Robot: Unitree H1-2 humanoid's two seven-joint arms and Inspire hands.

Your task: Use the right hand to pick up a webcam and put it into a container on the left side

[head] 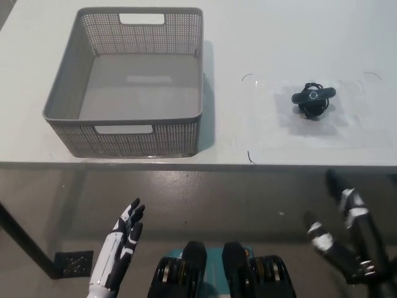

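- Nearest to the camera, the white left robot hand (124,242) rests low at the left, below the table edge, with its fingers apart and nothing in it.
- The black right robot hand (344,233) is low at the right, also in front of the table edge; its fingers are spread and it holds nothing.
- Further away, on the white table (260,37), the black webcam (313,99) lies on the right side, well apart from the right robot hand and not yet touched. What looks like its cable is coiled under or behind it; I cannot tell exactly how it lies.
- The webcam rests on what seems a thin clear sheet (347,127), which is hard to see.
- At the left stands the grey perforated basket (195,65), open on top. I see nothing inside it; the bottom is bare.
- Risk, in my judgement: the webcam is small and has a rounded shape, so the fingers may push it away instead of closing on it.
- The coiled cable may hang down and catch on the basket rim during the carry to the left.
- The sheet may slide under the webcam at contact.
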